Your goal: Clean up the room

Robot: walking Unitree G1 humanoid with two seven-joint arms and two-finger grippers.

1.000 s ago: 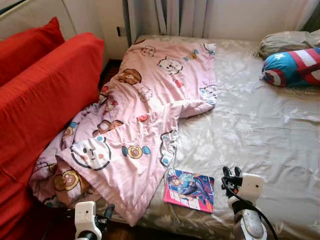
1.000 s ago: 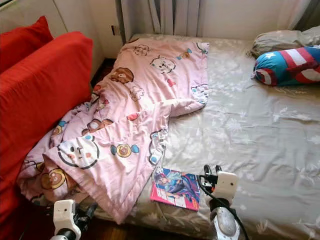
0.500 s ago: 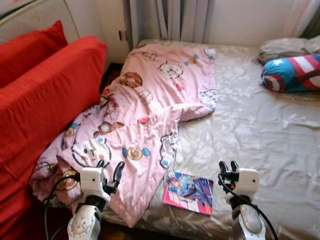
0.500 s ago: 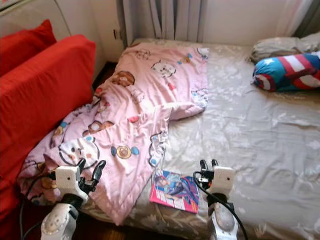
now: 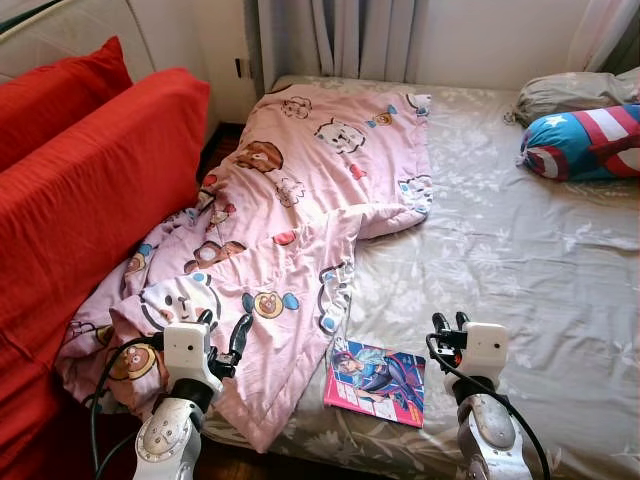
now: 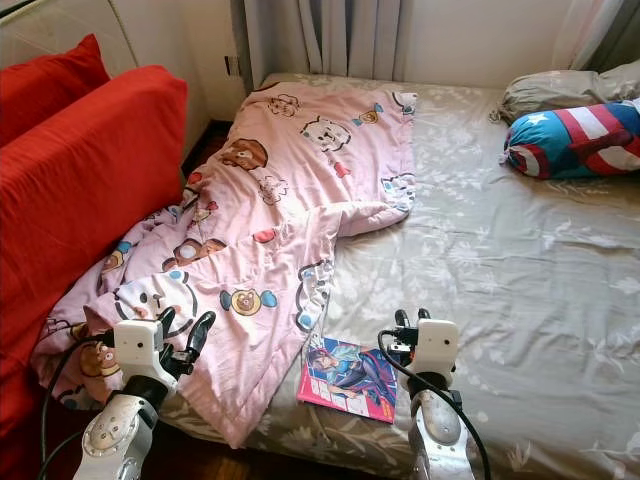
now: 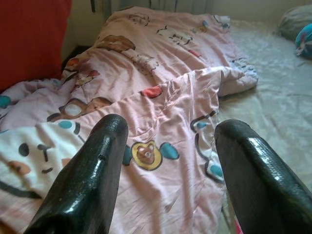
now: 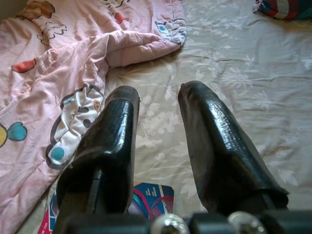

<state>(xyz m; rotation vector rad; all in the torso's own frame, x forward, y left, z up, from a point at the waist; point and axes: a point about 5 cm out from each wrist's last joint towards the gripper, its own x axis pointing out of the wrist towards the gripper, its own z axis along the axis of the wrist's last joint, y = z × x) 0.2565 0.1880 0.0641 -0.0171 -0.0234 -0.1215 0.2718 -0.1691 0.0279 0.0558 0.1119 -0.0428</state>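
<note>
Up close, no writing can be read: the magazine lying flat near the bed's near edge shows a bright cartoon cover in blue and pink, but its title is too small to make out. It sits just right of the hanging corner of a pink quilt printed with cartoon animal faces, which sprawls crumpled over the left half of the bed and spills off its left side toward a red sofa. The bed's sheet is grey-beige with a pale flower pattern. At the far right lie a bolster pillow in blue, red and white with a white star, and a grey pillow behind it. Grey curtains hang at the far wall.

The left gripper is raised over the quilt's near left part, its jaws wide apart and holding nothing. The right gripper hovers over the sheet just right of the magazine, jaws a narrow gap apart, also empty.
</note>
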